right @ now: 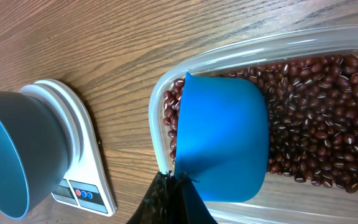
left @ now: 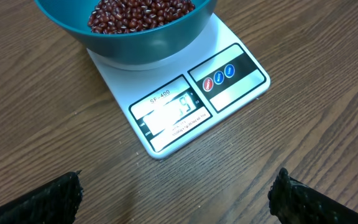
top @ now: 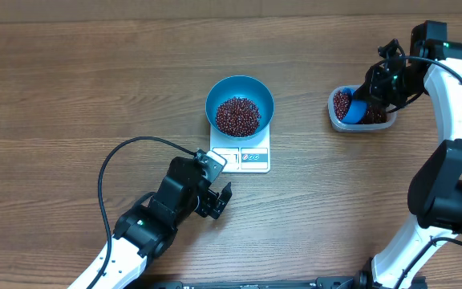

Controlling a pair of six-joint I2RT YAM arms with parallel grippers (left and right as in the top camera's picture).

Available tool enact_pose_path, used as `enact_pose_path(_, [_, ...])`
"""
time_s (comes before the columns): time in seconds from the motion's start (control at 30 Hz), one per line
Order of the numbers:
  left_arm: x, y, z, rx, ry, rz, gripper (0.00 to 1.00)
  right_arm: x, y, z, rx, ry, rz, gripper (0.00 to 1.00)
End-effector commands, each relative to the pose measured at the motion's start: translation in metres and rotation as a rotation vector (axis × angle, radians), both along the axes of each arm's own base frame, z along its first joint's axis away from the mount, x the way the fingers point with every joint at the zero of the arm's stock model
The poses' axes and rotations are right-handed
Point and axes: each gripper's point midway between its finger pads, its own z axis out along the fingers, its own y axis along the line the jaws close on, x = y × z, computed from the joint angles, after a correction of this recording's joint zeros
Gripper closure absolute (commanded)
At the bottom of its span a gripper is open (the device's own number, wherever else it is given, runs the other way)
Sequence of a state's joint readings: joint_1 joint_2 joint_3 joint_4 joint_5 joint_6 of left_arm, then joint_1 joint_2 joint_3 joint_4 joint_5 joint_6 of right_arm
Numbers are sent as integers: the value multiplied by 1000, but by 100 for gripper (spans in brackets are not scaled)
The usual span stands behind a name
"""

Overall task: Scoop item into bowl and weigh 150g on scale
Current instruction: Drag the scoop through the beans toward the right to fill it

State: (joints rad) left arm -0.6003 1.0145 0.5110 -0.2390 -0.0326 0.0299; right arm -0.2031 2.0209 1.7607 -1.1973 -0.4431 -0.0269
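Wood-grain table (top: 70,88), open wood at left, beans (top: 238,116) heaped in blue bowl (top: 240,79) atop white scale (top: 247,156), left gripper (left: 178,180) gaped before it, right gripper (right: 173,186) clamped blue scoop (right: 222,137) inside bean tub (right: 260,43)

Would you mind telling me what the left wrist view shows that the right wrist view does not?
Only the left wrist view: the blurred display of the scale, and the beans inside the bowl. Only the right wrist view: the scoop in the tub, held by the shut right gripper. Both: the bowl on the scale, and its buttons.
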Motion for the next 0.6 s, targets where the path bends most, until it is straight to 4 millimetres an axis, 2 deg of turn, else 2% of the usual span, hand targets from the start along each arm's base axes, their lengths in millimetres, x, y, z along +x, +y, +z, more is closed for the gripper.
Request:
enact_pose_path(0.0, [-1,-1,3,-6,-11,-16,0,8,12,17,62,-57,25,96])
enact_pose_path(0.33, [-1,-1,2,-6,-11,-16,0,7,5,14,26,-48,16,96])
enact_pose_path(0.57, [-1,-1,1,-3,-6,-16,1,5,-10,14,39,-46,-22,96])
